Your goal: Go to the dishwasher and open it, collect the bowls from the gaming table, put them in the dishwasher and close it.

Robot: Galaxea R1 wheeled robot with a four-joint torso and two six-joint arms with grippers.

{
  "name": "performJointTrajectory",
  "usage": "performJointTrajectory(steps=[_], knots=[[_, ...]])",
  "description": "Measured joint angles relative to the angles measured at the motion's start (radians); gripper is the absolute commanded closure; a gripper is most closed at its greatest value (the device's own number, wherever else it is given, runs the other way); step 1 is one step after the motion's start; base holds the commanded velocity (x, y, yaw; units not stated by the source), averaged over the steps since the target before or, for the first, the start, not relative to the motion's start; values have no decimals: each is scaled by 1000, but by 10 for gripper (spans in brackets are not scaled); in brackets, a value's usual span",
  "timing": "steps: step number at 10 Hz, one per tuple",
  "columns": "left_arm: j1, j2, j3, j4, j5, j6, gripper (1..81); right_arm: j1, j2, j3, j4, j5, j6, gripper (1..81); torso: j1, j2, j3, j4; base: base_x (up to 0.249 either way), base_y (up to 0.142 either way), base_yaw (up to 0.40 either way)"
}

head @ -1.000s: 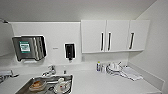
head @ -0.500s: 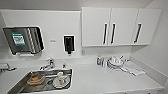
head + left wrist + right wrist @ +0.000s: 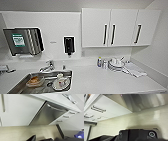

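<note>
No lettering is coming through clearly enough to read. The paper towel dispenser [image 3: 23, 41] on the wall above the sink is carrying a green and white label [image 3: 18, 40], but its print is blurring into bands. A small grey mark [image 3: 52, 42] is sitting on the wall panel between that dispenser and the black soap dispenser [image 3: 68, 45], also illegible.

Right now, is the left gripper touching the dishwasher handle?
Apart. In the left wrist view the dishwasher handle is far across the floor from the gripper's dark parts.
</note>
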Motion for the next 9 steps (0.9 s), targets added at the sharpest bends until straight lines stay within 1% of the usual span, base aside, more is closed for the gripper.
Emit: performJointTrajectory(steps=[1,2,4,5,6,9], knots=[[0,-30,26,13,-3,-3,10,0,0,-1,2,-1,0,10,16,-27,-11,0,0,0,0],[0,-53,53,26,-4,-4,10,0,0,-1,4,0,0,10,32,-53,-32,0,0,0,0],[0,-87,100,71,-5,-6,10,35,0,-1,31,-2,0,10,76,-124,-99,0,0,0,0],[0,-88,100,74,-7,-6,10,59,-1,4,42,0,1,10,100,-161,-135,0,0,0,0],[0,-87,99,76,-7,-6,10,75,-5,19,54,-1,1,10,119,-189,-161,0,0,0,0],[0,-64,74,77,-10,-6,10,141,-48,105,88,-1,1,10,177,-280,-180,0,0,0,0]])
